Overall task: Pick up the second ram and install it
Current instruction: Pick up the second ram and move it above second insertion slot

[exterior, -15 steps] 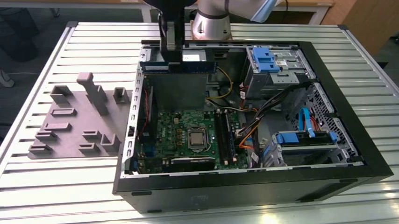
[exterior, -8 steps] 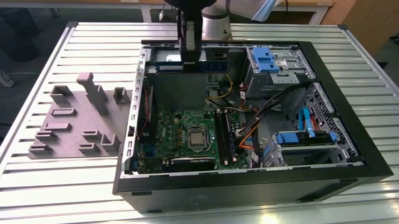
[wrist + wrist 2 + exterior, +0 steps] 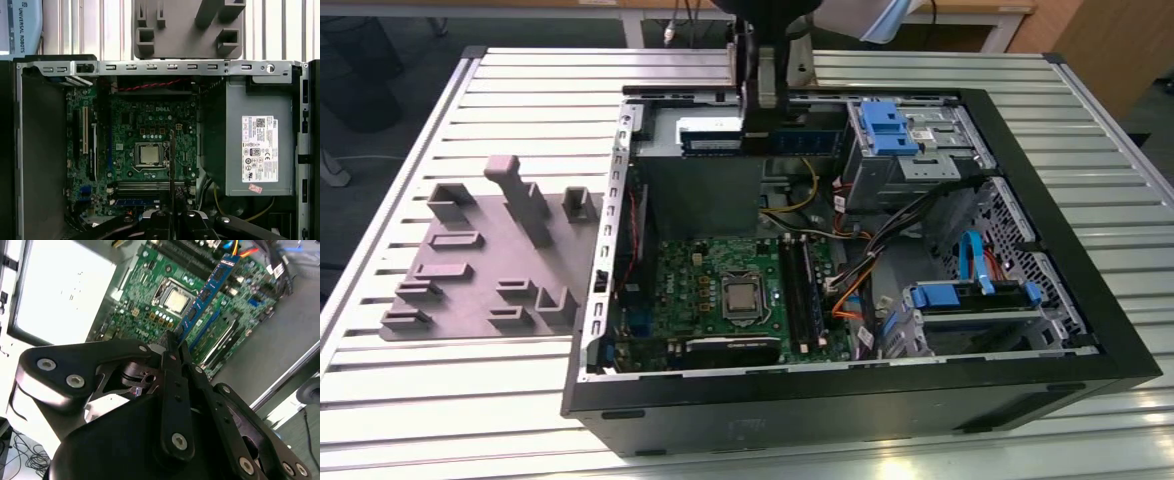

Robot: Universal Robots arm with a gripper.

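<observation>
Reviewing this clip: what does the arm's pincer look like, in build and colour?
In the second wrist view the pincer is matte black all over: a bulky rounded body, broad flat linkage bars joined by round silver pins, and narrow, flat-sided fingers tapering toward the tips.
</observation>
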